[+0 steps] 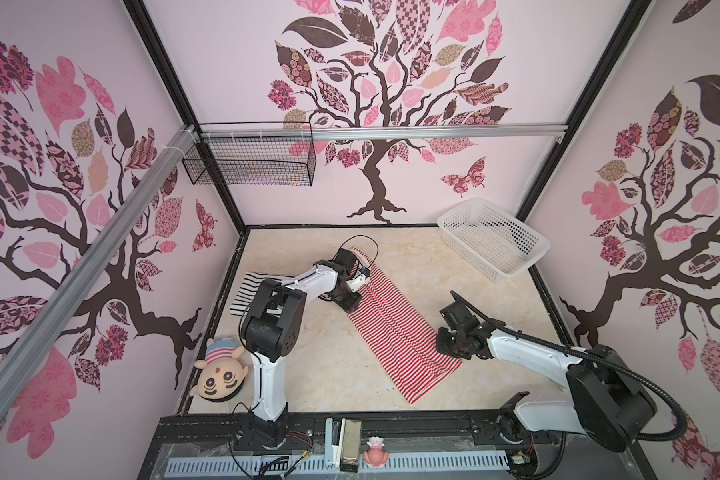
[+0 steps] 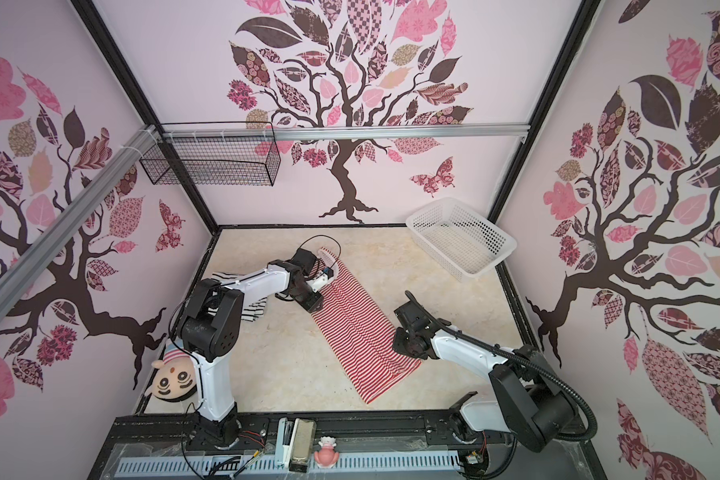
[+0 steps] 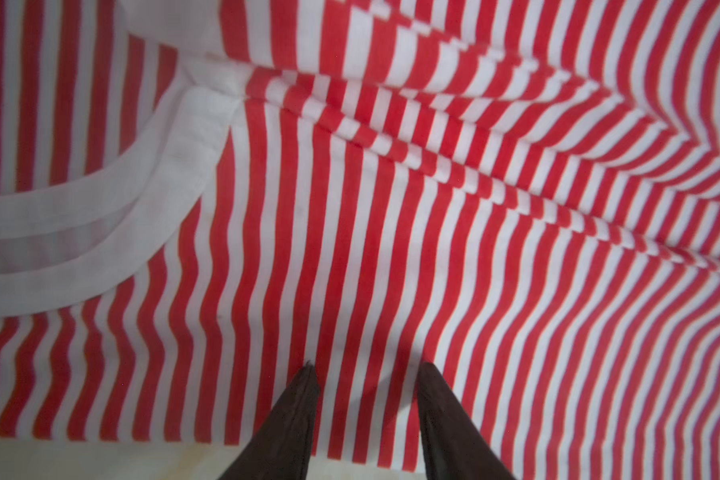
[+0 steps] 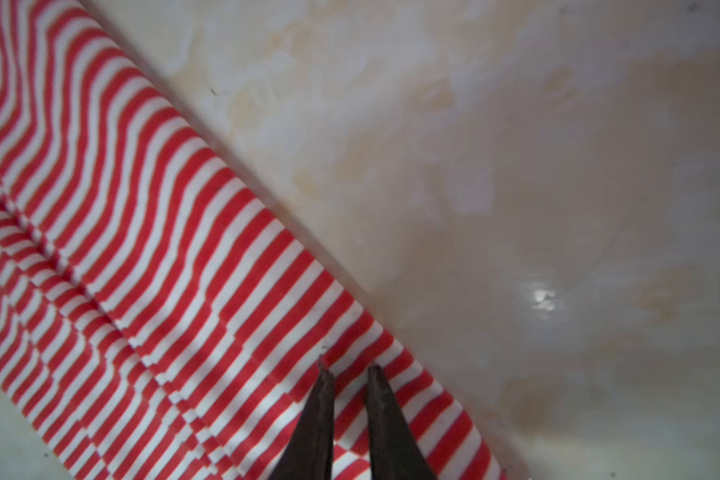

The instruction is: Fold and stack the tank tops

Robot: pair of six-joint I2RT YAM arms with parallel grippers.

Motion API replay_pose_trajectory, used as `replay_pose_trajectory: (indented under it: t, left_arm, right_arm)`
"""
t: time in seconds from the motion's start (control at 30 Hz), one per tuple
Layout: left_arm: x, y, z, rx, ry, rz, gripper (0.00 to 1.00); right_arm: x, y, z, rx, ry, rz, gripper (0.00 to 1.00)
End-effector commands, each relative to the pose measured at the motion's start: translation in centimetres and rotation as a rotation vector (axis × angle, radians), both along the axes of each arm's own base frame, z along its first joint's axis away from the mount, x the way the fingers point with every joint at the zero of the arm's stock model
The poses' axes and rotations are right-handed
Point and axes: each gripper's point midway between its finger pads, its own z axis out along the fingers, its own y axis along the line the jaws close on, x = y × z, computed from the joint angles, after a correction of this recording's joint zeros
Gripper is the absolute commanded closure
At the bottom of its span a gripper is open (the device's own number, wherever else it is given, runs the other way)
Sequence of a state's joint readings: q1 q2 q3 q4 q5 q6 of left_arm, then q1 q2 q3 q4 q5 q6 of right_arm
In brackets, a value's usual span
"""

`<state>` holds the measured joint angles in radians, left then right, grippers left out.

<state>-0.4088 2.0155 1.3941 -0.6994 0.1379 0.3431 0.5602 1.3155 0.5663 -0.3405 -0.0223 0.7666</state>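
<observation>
The red-and-white tank top (image 1: 395, 328) lay as 1 long strip mid-table (image 1: 308, 374). The left gripper (image 3: 366, 370) stood released, jaws apart, near its neckline. The right gripper (image 4: 348, 368) had narrowed at the side edge; whether it pinched cloth I couldn't tell. The black-and-white tank top (image 1: 246, 291) lay under the left arm.

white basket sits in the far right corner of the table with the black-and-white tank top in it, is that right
Not quite. The white basket does sit in the far right corner of the table, but it holds nothing. Both top views show the black-and-white tank top lying on the table at the left, outside the basket.
</observation>
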Motion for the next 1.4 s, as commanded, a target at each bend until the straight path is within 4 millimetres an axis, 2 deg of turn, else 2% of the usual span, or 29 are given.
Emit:
replay_pose_trajectory:
  t: [0.0,0.13,0.33,0.43,0.57,0.73,0.8,0.9,1.0,1.07,1.13,1.23,1.37]
  left_arm:
    - [0.6,0.6,-2.4,0.071,0.031,-0.010,0.56]
    - [3.4,-0.3,-2.2,0.075,0.001,-0.016,0.56]
    - [9.4,-1.8,-1.6,0.092,-0.085,-0.002,0.56]
    - [12.2,-2.8,-0.4,0.075,-0.135,0.008,0.56]
    - [14.2,-3.5,-0.3,0.072,-0.149,0.009,0.55]
    - [14.7,-3.1,-0.7,0.082,-0.161,0.011,0.55]
    - [14.6,-2.8,-0.3,0.073,-0.169,0.022,0.55]
    - [13.8,-2.1,1.6,0.042,-0.180,0.034,0.55]
    - [11.6,-1.5,4.3,0.025,-0.202,0.018,0.54]
    - [9.7,-1.1,6.1,-0.007,-0.227,0.010,0.53]
    - [7.8,-0.7,7.4,-0.024,-0.251,-0.004,0.50]
    - [4.4,0.1,8.2,-0.021,-0.247,-0.047,0.48]
    - [-0.3,1.6,7.4,0.017,-0.248,-0.115,0.47]
  right_arm:
    - [-1.9,0.1,-1.1,-0.007,0.052,0.005,0.81]
    - [-3.3,1.2,-1.6,0.000,0.071,0.017,0.81]
    - [-4.4,3.4,-1.8,0.044,0.084,0.018,0.81]
    - [-4.7,4.5,-1.9,0.055,0.092,0.026,0.81]
    - [-5.0,6.6,-1.9,0.086,0.098,0.042,0.81]
    - [-4.4,8.5,-1.5,0.115,0.102,0.064,0.81]
    - [-4.2,9.0,-0.8,0.129,0.096,0.070,0.80]
    - [-3.7,8.3,1.0,0.106,0.051,0.063,0.72]
    - [-3.3,7.7,3.6,0.128,-0.022,0.055,0.61]
    - [-3.7,7.5,4.3,0.146,-0.023,0.053,0.55]
    - [-4.4,7.5,3.9,0.165,0.010,0.049,0.53]
    - [-5.9,7.1,2.2,0.204,0.066,0.028,0.53]
    - [-7.6,6.8,1.0,0.266,0.110,0.001,0.53]
